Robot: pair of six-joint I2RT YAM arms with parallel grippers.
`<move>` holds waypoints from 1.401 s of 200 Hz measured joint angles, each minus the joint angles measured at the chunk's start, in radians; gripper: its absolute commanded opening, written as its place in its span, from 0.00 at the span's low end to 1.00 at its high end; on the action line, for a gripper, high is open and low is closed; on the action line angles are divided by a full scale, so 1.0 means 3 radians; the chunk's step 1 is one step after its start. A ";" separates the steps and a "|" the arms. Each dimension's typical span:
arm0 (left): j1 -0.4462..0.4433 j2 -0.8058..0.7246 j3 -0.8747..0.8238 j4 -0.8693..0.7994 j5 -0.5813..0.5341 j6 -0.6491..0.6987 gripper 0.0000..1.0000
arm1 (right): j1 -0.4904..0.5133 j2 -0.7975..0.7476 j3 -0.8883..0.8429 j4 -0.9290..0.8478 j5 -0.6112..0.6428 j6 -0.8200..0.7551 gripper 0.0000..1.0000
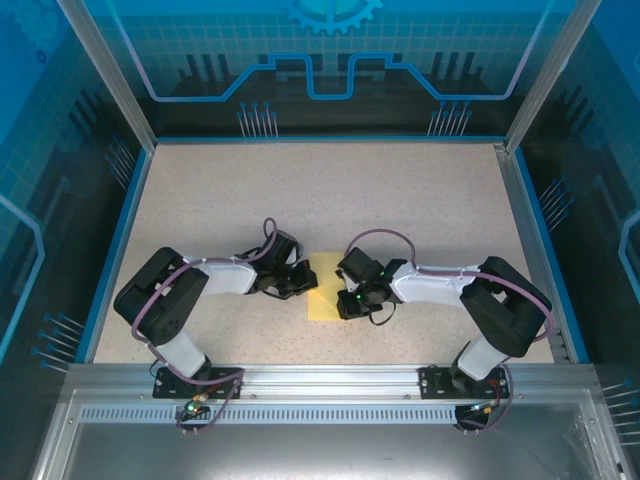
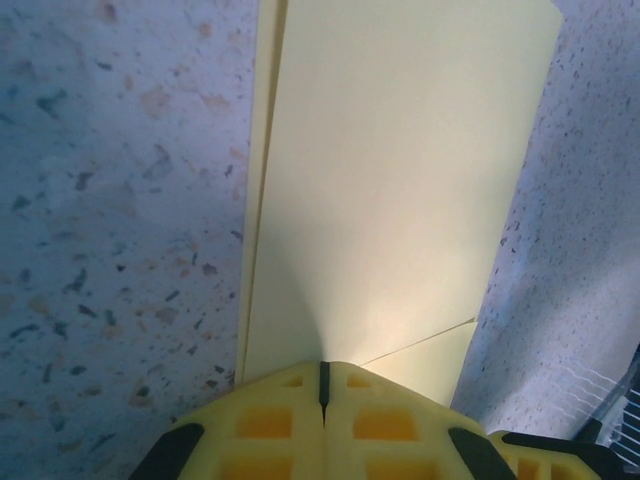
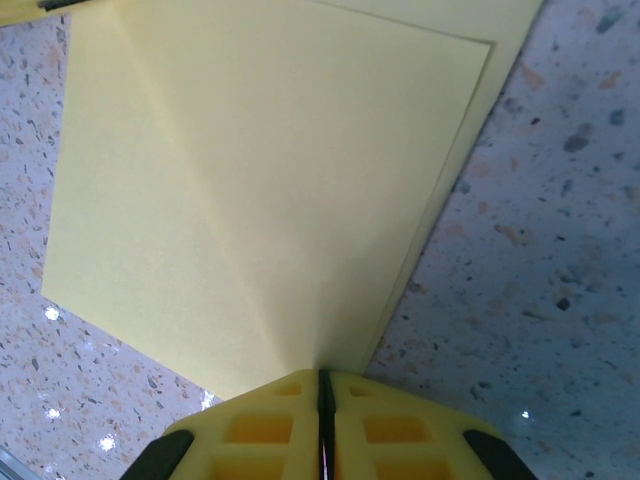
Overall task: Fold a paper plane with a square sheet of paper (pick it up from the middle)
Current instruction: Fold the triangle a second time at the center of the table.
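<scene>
Top view, sheet: the square sheet of paper [image 1: 325, 292] lies near the middle of the speckled table [image 1: 330, 190], a little towards the near edge, between the two gripper heads.
Top view, left gripper: the left gripper [image 1: 303, 281] reaches in from the left and meets the sheet's left edge.
Top view, right gripper: the right gripper [image 1: 345, 293] reaches in from the right and meets the sheet's right edge. From here I cannot tell how either pair of jaws stands.
Left wrist view, left gripper: the yellow fingertips of the left gripper [image 2: 322, 385] are pressed together with only a thin dark slit between them, nipping the near edge of the sheet.
Left wrist view, sheet: the sheet [image 2: 400, 180] stretches away from the tips. It is doubled, with a second layer showing along its left side.
Right wrist view, right gripper: the right gripper [image 3: 322, 390] is closed to a hairline and pinches the sheet's near point.
Right wrist view, sheet: the sheet [image 3: 270, 170] fans out from the tips over the table [image 3: 540, 250], with a soft crease running from the tips towards the upper left and a lower layer peeking out on the right.
</scene>
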 measured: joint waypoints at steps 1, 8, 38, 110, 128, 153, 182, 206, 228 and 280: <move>0.0003 0.0000 -0.0004 0.0009 0.0006 0.0001 0.05 | 0.0000 0.0000 0.0000 0.0000 0.0001 0.0000 0.09; 0.0017 0.0000 -0.0024 0.0048 0.0028 0.0004 0.05 | 0.0000 0.0001 0.0001 -0.0001 0.0001 -0.0001 0.09; 0.0075 0.0000 -0.0128 0.0243 0.0118 0.0055 0.05 | 0.0000 0.0018 0.0020 -0.0024 0.0001 0.0000 0.09; 0.0272 -0.0053 -0.0247 0.0379 0.0164 0.0093 0.10 | 0.0000 0.0020 0.0022 -0.0024 0.0001 0.0001 0.09; 0.0357 -0.0103 -0.0239 0.0277 0.0114 0.0130 0.12 | 0.0000 0.0020 0.0020 -0.0024 0.0001 0.0000 0.09; 0.0394 -0.0285 -0.0237 0.0112 0.0076 0.0153 0.13 | 0.0000 0.0020 0.0022 -0.0024 0.0001 0.0001 0.09; 0.0381 -0.0662 -0.0238 0.0015 0.0079 0.0150 0.14 | 0.0000 0.0020 0.0022 -0.0024 0.0000 0.0001 0.09; 0.0275 -0.0857 -0.0238 0.0020 0.0079 0.0139 0.14 | 0.0000 0.0020 0.0022 -0.0024 0.0000 0.0000 0.09; 0.0075 -0.0833 -0.0239 0.0033 0.0079 0.0111 0.11 | 0.0000 0.0020 0.0022 -0.0024 0.0000 0.0001 0.09; -0.0225 -0.0324 -0.0168 0.0114 0.0076 0.0048 0.05 | 0.0000 0.0015 0.0022 -0.0015 -0.0010 0.0000 0.09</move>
